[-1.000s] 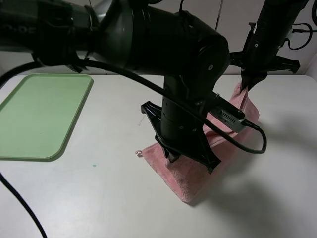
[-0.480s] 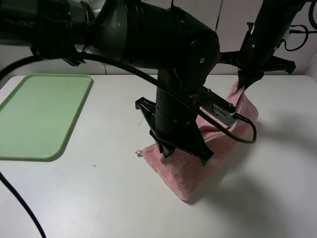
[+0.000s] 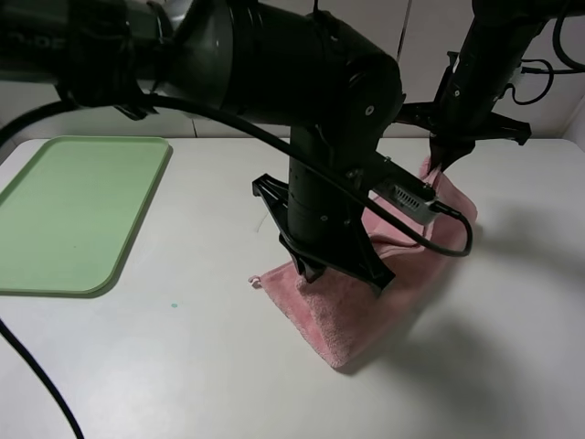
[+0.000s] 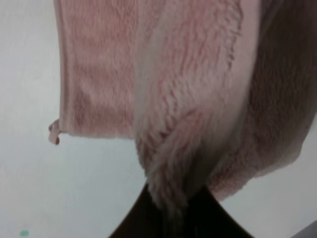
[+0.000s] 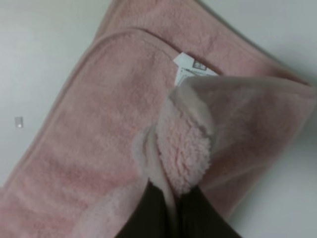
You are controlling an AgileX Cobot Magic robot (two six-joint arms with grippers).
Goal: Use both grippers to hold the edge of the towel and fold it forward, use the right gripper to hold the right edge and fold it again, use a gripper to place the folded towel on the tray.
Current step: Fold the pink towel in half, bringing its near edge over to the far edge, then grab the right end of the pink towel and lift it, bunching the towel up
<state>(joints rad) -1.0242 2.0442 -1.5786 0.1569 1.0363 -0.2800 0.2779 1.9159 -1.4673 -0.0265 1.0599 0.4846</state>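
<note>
White desk fills the high view, with the tray far off on the left, well apart from the towel, which sits right of the middle. Part of the towel lies flat and part is raised. I have both pincers clamped tight on it. The left pincer pinches a gathered tuft of fleece, and the right pincer grips a bunched corner beside the white tag. I judge this to be the first fold, partway over.

To do it well I would:
- Move both arms together, at matching height and pace, so the span between them stays taut and level.
- Aim the raised side to land square on the edge of the towel lying below.
- Lower until the cloth rests, and only then release.

The fleece looks thick and springy, so a shallow grip may slip. The big left arm hides much of the towel from above, so I would lean on the wrist views for alignment.
</note>
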